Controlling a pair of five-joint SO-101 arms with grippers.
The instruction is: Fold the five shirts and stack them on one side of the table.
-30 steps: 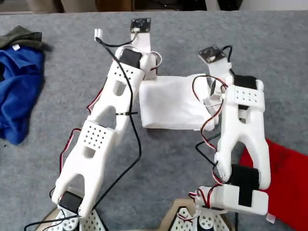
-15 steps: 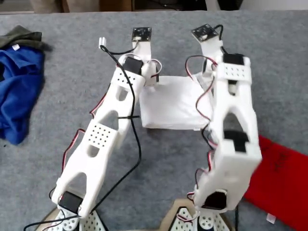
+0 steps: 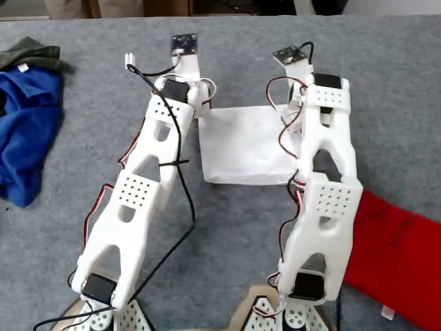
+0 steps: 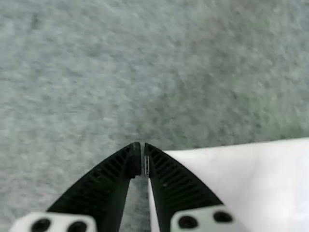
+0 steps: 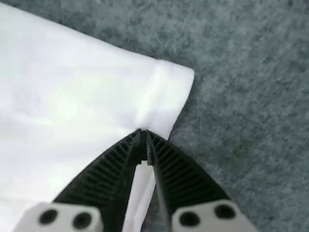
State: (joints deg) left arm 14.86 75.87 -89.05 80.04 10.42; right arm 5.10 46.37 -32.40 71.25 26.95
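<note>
White folded shirt (image 5: 72,82) nipped near its far right corner: black ribbed fingers (image 5: 116,164) of right gripper (image 5: 144,131) clenched tip to tip, fabric puckered in a short crease from tips toward corner. Left gripper (image 4: 143,145) also clamped closed, tips together, right at shirt's far left edge (image 4: 241,179); cannot tell if any cloth sits between them, tips down on grey felt-like table cover (image 4: 145,58).

From overhead: shirt (image 3: 241,141) as flat white rectangle mid-table, between both wrists, one arm at each far corner. Near edge free, lying on grey cover (image 3: 386,83).

Further out: crumpled blue shirt (image 3: 24,131) at left table edge, well apart from white one. Olive-green garment (image 3: 31,52) bunched just beyond it, touching. Red shirt (image 3: 396,255) spread on near right side, partly under right arm, apart from white shirt.
</note>
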